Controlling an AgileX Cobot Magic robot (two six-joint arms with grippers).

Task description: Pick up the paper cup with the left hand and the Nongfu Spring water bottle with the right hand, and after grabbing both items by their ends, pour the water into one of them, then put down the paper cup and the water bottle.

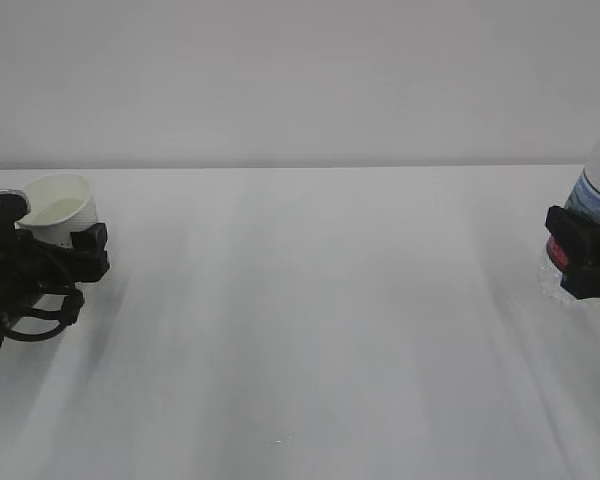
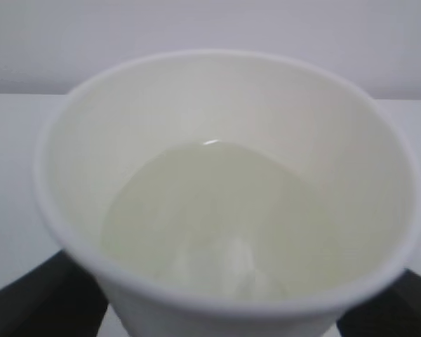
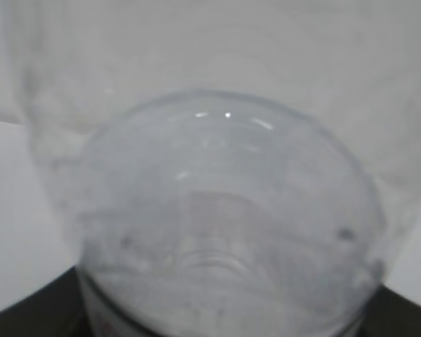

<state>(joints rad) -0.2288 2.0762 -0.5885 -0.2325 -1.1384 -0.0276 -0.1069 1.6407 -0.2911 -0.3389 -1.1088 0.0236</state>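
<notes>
Spanning the view, the white table (image 1: 310,330) meets a pale wall (image 1: 300,80). At far right the right hand (image 1: 583,262) clasps the Nongfu Spring water bottle (image 1: 598,195). At far left the left hand (image 1: 65,250) flanks the paper cup (image 1: 58,207), holding water (image 2: 217,217); whether it grips, I cannot tell.

Far left: paper cup (image 1: 58,207) stood on table (image 1: 310,330)
Far right: water bottle (image 1: 592,225)
In cup: water (image 2: 217,225)
</notes>
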